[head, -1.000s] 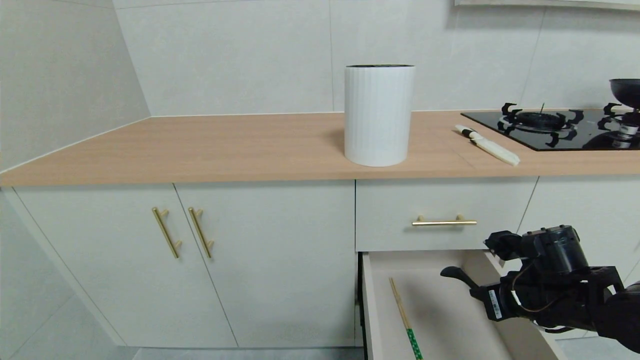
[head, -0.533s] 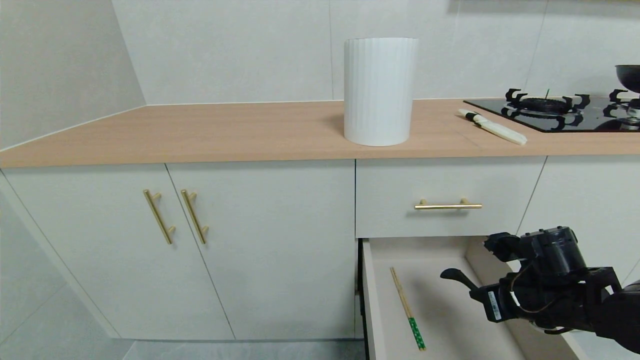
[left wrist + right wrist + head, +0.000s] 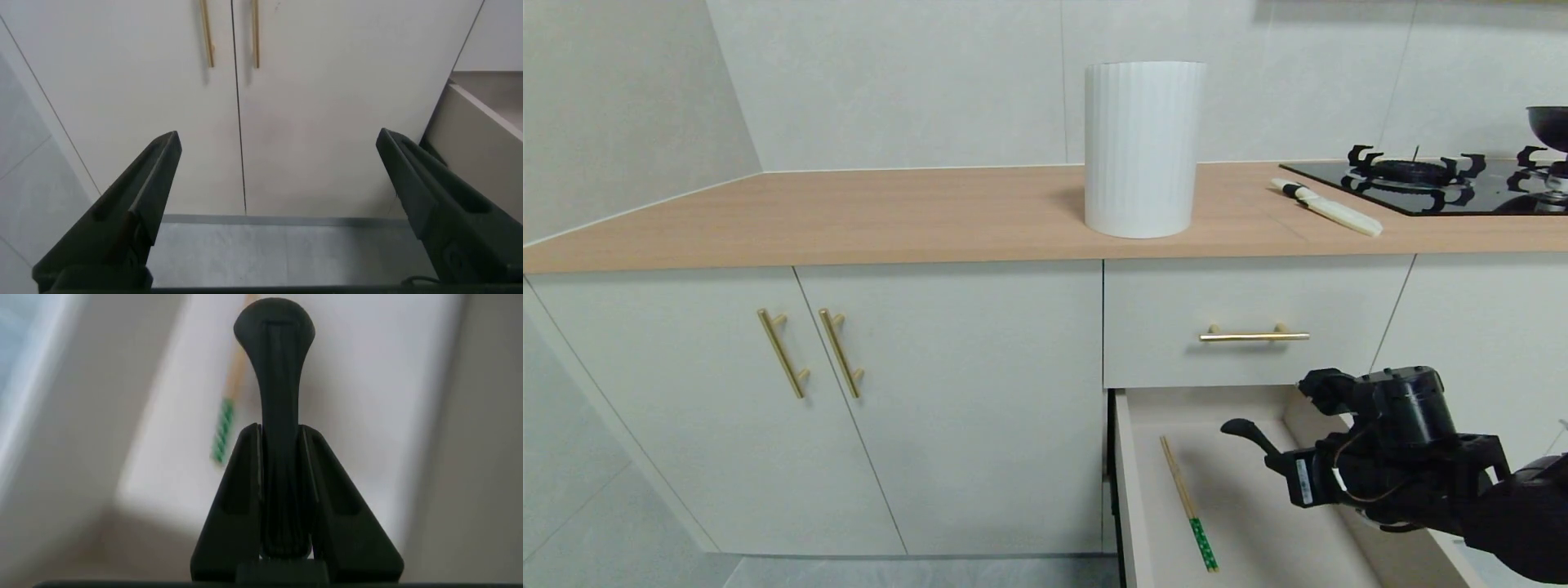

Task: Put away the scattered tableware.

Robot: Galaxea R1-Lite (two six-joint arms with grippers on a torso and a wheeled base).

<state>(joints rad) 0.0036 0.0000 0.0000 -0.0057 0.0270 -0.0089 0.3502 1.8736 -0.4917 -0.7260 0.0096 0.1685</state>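
Noted the right hand (image 3: 1237, 426) poised over the open drawer (image 3: 1131, 490), fingers pressed together on a black spoon. Found the chopsticks (image 3: 1188, 514) already lying on the drawer floor at roughly 7 o'clock from that hand, long axis running 11 to 5. Spotted the knife (image 3: 1327, 218) left out on the surface (image 3: 890, 216), just beside the hob (image 3: 1421, 192), at about 1 o'clock from the right hand and well apart, long axis running 10 to 4, dark-banded end toward the white ribbed container (image 3: 1143, 151). Judged the right arm the nearer for it. Saw the left hand (image 3: 278, 143) spread wide and empty, facing the cupboard doors (image 3: 245, 98).
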